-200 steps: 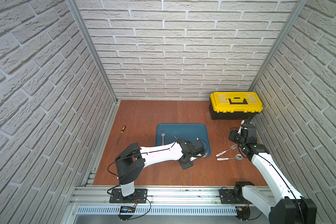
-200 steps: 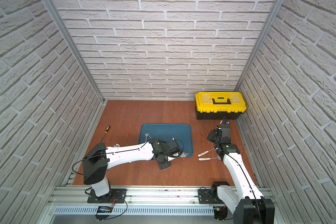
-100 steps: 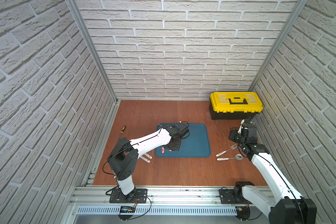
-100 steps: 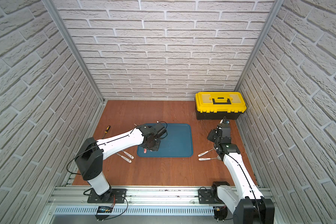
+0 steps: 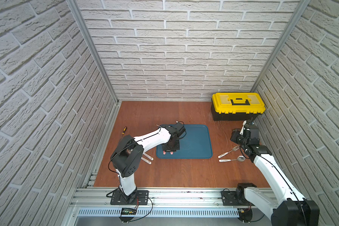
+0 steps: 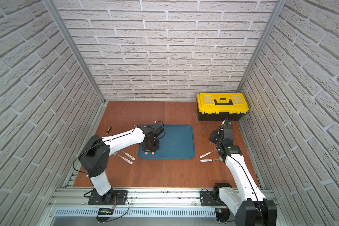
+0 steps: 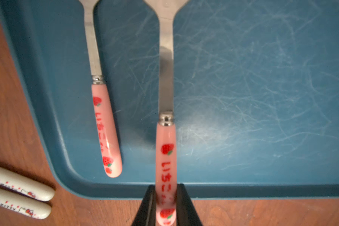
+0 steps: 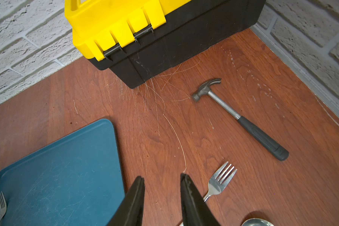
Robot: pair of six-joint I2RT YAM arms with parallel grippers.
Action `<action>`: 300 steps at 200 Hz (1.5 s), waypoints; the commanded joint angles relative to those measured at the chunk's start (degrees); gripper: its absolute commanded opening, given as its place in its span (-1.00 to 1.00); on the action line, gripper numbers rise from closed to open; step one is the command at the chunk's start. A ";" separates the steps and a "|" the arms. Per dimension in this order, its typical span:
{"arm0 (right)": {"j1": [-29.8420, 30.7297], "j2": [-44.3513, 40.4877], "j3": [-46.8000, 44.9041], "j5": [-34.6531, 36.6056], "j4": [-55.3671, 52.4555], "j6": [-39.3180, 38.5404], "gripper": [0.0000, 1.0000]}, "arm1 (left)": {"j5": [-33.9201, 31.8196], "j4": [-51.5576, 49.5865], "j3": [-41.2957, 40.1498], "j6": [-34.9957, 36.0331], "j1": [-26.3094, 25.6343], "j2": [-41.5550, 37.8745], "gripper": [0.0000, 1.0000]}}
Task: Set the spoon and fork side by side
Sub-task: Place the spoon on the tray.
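Nearest the front rail, a pair of white-handled utensils (image 7: 18, 183) lies on the brown wooden table (image 5: 164, 176), just off the near left corner of the blue plastic tray (image 7: 262, 117).

At that tray's near rim, the left arm's fingers (image 7: 145, 207) pinch the butt end of a pink strawberry-printed steel utensil (image 7: 165, 156). Its broad shoulder suggests the spoon, though its head runs out of the left wrist view. I cannot tell whether it rests on the tray or hangs just above it.

The second pink-handled utensil (image 7: 104, 127), which I take for the fork, lies flat in the tray just beside the held one, on the side of the tray's left wall. The two do not touch. Both long axes run from the rail toward the back wall, nearly parallel, with the handles rail-side. The held handle crosses the rim, while the lying one ends inside it.

The coming move therefore looks like a lowering and release, perhaps after a small shift away from the rail to level the ends. The left arm is plainly the nearer one.

The right arm's fingers (image 8: 131, 205) are spread and empty over bare table past the tray's right edge. They sit beside a white-handled steel fork (image 8: 220, 181), which is well apart from the pink pair.

Farther back lie a grey hammer (image 8: 243, 121) and a yellow-lidded black toolbox (image 8: 145, 39).
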 commanded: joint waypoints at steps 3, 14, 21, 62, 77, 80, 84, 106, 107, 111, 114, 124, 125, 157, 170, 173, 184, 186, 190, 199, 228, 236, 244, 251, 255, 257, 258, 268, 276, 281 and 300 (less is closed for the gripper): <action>-0.34 -0.33 -0.99 -0.14 2.27 0.48 -0.29 | 0.94 -0.42 0.15 2.94 1.24 0.71 -1.00; -0.34 -0.33 -0.96 -0.23 2.29 0.48 -0.29 | 1.33 0.18 0.06 3.37 1.88 1.04 -1.00; -0.34 -0.32 -0.93 -0.23 2.24 0.48 -0.29 | 1.95 0.80 -0.03 3.53 2.15 1.24 -1.00; -0.34 -0.28 -0.93 -0.13 2.15 0.39 -0.29 | 2.46 1.74 -0.55 2.79 2.15 2.39 -1.00; -0.34 -0.04 -0.96 -0.22 2.28 0.39 -0.29 | 2.20 2.19 -1.22 1.84 2.14 2.31 -1.00; -0.33 -0.02 -1.00 -0.30 2.24 0.39 -0.30 | 2.16 2.46 -1.49 1.72 2.14 2.25 -1.00; -0.34 0.03 -0.96 -0.38 2.28 0.39 -0.30 | 2.20 2.78 -1.88 1.57 2.06 2.24 -1.00; -0.34 0.07 -0.87 -0.49 2.28 0.33 -0.30 | 1.50 3.60 -2.98 -0.08 2.14 2.18 -1.00; -0.34 0.07 -0.90 -0.53 2.29 0.32 -0.30 | 1.46 3.58 -3.00 -0.19 2.14 2.20 -1.00; -0.34 0.07 -0.91 -0.51 2.29 0.31 -0.30 | 1.50 3.65 -2.93 -0.36 2.14 2.37 -1.00; -0.34 0.07 -0.86 -0.57 2.29 0.36 -0.30 | 1.50 3.76 -2.88 -0.31 2.09 2.44 -1.00; -0.34 -0.01 -0.92 -0.71 2.28 0.31 -0.30 | 0.94 3.40 -2.52 -0.51 1.97 2.74 -1.00; -0.34 -0.02 -0.87 -0.73 2.24 0.31 -0.30 | 0.87 3.39 -2.50 -0.53 2.01 2.79 -1.00; -0.34 -0.02 -0.92 -0.84 2.36 0.30 -0.31 | -0.09 2.94 -1.23 -0.49 2.10 3.75 -1.00; -0.34 -0.02 -0.92 -0.93 2.36 0.30 -0.30 | -0.57 2.88 -1.12 -0.54 2.14 3.82 -1.00; -0.34 -0.06 -0.94 -1.00 2.36 0.23 -0.30 | -0.65 2.93 -1.22 -0.46 2.13 3.81 -1.00; -0.34 -0.10 -1.03 -1.10 2.44 0.21 -0.30 | -1.11 2.90 -1.36 -0.62 2.27 3.97 -1.00; -0.34 -0.13 -1.03 -1.15 2.43 0.22 -0.31 | -1.17 2.88 -1.41 -0.60 2.30 4.05 -1.00; -0.34 -0.11 -1.01 -1.10 2.46 0.22 -0.31 | -1.22 3.00 -1.50 -0.68 2.39 4.05 -1.00; -0.34 -0.03 -1.03 -1.27 2.56 0.20 -0.31 | -1.26 3.23 -1.82 -0.73 2.45 4.15 -1.00; -0.34 -0.01 -1.01 -1.48 2.63 0.22 -0.30 | -1.29 5.30 -2.96 -1.43 2.64 4.40 -1.00; -0.34 0.07 -1.01 -1.52 2.58 0.18 -0.31 | -1.18 5.46 -2.77 -1.50 2.75 4.72 -1.00; -0.34 0.07 -1.05 -1.65 2.71 0.22 -0.31 | -0.96 5.46 -2.48 -1.25 2.84 5.17 -1.00; -0.34 0.07 -1.06 -1.65 2.63 0.20 -0.31 | -1.20 5.09 -1.96 -1.19 2.91 5.56 -1.00; -0.34 0.07 -1.08 -1.64 2.61 0.22 -0.31 | -1.20 5.15 -1.82 -0.97 2.91 5.68 -1.00; -0.34 0.07 -1.02 -1.63 2.63 0.22 -0.31 | -1.20 5.14 -1.81 -0.93 2.88 5.77 -1.00; -0.34 0.07 -1.06 -1.63 2.63 0.22 -0.31 | -1.17 5.14 -1.80 -0.83 2.91 5.80 -1.00; -0.34 -0.02 -1.09 -1.63 2.65 0.22 -0.31 | -0.90 5.52 -1.67 -0.84 3.02 5.77 -1.00; -0.34 -0.02 -1.03 -1.62 2.63 0.22 -0.31 | -0.97 5.29 -1.39 -0.91 3.03 5.81 -1.00; -0.34 -0.02 -1.12 -1.65 2.64 0.24 -0.31 | -0.97 5.19 -1.27 -0.72 3.02 5.88 -1.00; -0.34 -0.02 -1.10 -1.72 2.66 0.19 -0.31 | -0.70 5.22 -1.18 -0.19 3.07 6.08 -1.00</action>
